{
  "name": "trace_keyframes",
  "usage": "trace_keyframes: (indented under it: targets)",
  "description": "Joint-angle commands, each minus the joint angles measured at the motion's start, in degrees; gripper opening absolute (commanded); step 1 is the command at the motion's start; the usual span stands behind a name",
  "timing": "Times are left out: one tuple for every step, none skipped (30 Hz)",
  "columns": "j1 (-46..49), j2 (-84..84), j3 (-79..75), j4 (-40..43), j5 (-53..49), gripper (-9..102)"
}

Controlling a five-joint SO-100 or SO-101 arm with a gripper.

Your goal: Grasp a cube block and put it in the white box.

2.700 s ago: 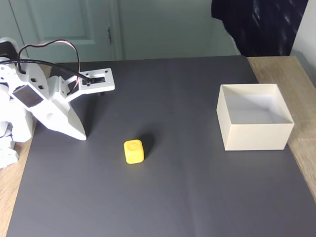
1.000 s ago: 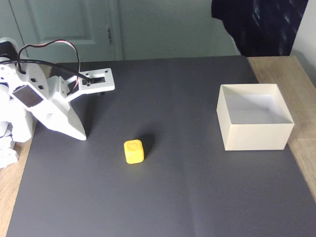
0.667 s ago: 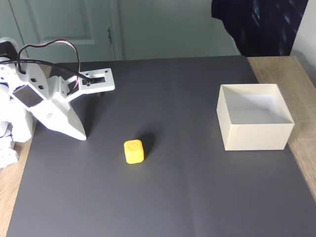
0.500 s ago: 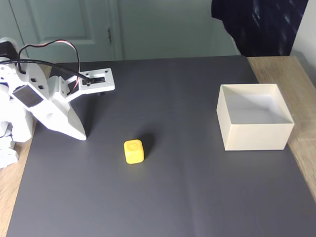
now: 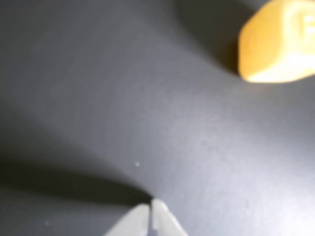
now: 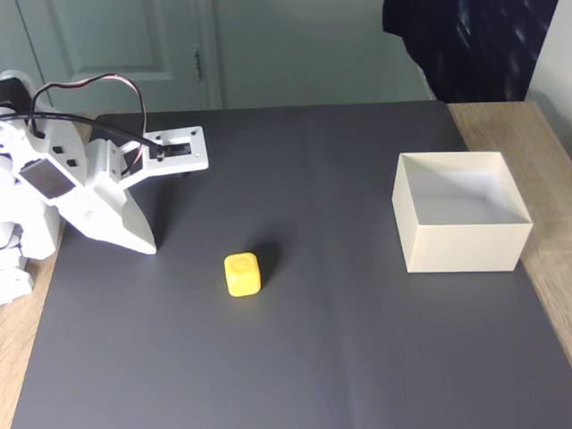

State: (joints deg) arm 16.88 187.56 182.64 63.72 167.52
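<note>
Yellow cube block point(image 6: 242, 273) looks light, rigid, slightly slick (rounded edges), so pinch opposite flat faces; gripper point(image 5: 150, 209) tips pressed together, white box point(image 6: 461, 237) far right.

Wooden table point(image 6: 547, 259) carries a dark grey mat point(image 6: 304, 340); on it rest yellow cube point(image 6: 242, 273) and white box point(image 6: 460, 246), well apart.
</note>
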Motion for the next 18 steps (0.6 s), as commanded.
trace_keyframes:
  targets:
    - [-0.79, 0.44, -0.18, -1.05, 3.69, 0]
    - [-0.79, 0.44, -0.18, -2.55, 4.57, 0]
    - [-0.88, 0.35, -0.18, -3.43, 5.1, 0]
    - [-1.14, 0.35, -0.35, -4.13, 5.8, 0]
    - [-1.14, 0.35, -0.62, -4.75, 6.42, 0]
    - [-1.14, 0.35, -0.97, -5.54, 6.59, 0]
    - [-1.05, 0.35, -1.49, -6.15, 6.59, 0]
    - [-1.05, 0.35, -2.11, -6.42, 6.68, 0]
    - [-0.97, 0.35, -2.81, -6.5, 7.03, 0]
    - [-0.88, 0.35, -3.43, -6.5, 7.21, 0]
    - [-0.79, 0.35, -4.13, -6.15, 7.21, 0]
    - [-0.53, 0.35, -4.83, -5.8, 7.47, 0]
    - [-0.18, 0.35, -5.54, -5.63, 7.82, 0]
    - [0.26, 0.26, -6.33, -5.54, 8.09, 1]
    - [0.97, -0.26, -7.29, -5.89, 8.79, 1]
    - [1.67, -1.41, -8.26, -6.77, 9.76, 2]
    - [2.2, -3.16, -9.32, -8.09, 10.2, 3]
    - [2.9, -5.36, -10.46, -9.4, 10.55, 4]
